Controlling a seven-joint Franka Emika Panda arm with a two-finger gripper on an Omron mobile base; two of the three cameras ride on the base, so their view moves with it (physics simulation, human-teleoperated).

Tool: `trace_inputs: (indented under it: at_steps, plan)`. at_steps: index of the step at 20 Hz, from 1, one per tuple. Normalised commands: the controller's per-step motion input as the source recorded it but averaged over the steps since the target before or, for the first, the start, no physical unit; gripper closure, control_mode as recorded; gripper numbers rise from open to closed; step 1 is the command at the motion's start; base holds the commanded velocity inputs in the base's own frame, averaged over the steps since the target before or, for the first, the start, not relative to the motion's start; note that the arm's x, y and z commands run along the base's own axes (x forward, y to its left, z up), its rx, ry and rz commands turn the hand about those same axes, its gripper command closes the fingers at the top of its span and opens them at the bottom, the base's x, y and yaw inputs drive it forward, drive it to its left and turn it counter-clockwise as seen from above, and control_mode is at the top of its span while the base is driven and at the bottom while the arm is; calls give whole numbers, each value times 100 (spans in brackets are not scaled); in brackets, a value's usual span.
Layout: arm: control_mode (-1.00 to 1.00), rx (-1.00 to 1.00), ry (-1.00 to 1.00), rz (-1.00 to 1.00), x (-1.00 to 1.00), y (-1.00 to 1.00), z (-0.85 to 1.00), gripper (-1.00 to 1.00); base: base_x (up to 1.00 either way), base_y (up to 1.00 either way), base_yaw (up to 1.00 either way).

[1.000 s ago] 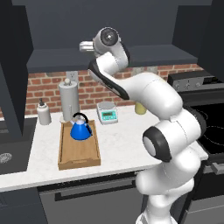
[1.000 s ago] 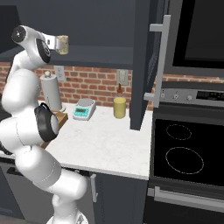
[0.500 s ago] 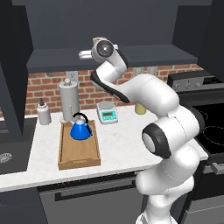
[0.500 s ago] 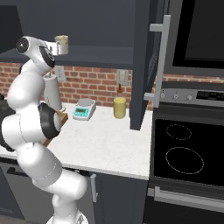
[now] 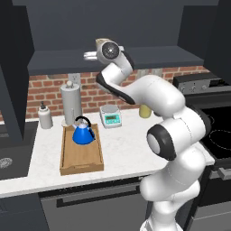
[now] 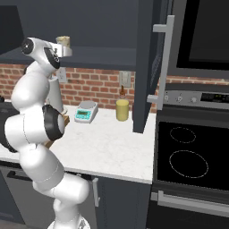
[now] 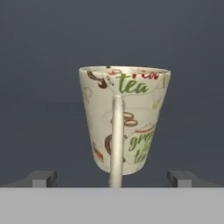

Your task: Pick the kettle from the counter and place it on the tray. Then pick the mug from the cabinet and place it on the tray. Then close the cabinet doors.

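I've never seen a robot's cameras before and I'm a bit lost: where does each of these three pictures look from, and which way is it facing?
Left base view: behind the arm, left side, facing the counter, with tray, kettle and white arm.
Right base view: behind, right side, facing the counter, open cabinet door and the arm.
Hand view: on the hand, facing the mug; open jaws' tips at the bottom.
Both base views share the mug, up at the gripper.

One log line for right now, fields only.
kettle: on tray | mug: in cabinet, handle facing camera | end effector: open, at mug, not gripping | cabinet doors: open
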Motion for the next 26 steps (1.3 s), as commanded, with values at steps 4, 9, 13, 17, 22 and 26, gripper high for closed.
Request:
trace_inputs:
  at_steps: [4,9,13,17,22,26]
  plan:
    - [-100,5,0,0,0,-25,6,-100,0,0,0]
    - [-100,1,0,0,0,-2,22,-100,0,0,0]
    - [-100,0,0,0,0,0,14,-100,0,0,0]
    - [-100,0,0,0,0,0,3,-100,0,0,0]
    - [-100,0,0,0,0,2,0,-100,0,0,0]
    - [-100,0,0,0,0,7,0,100,0,0,0]
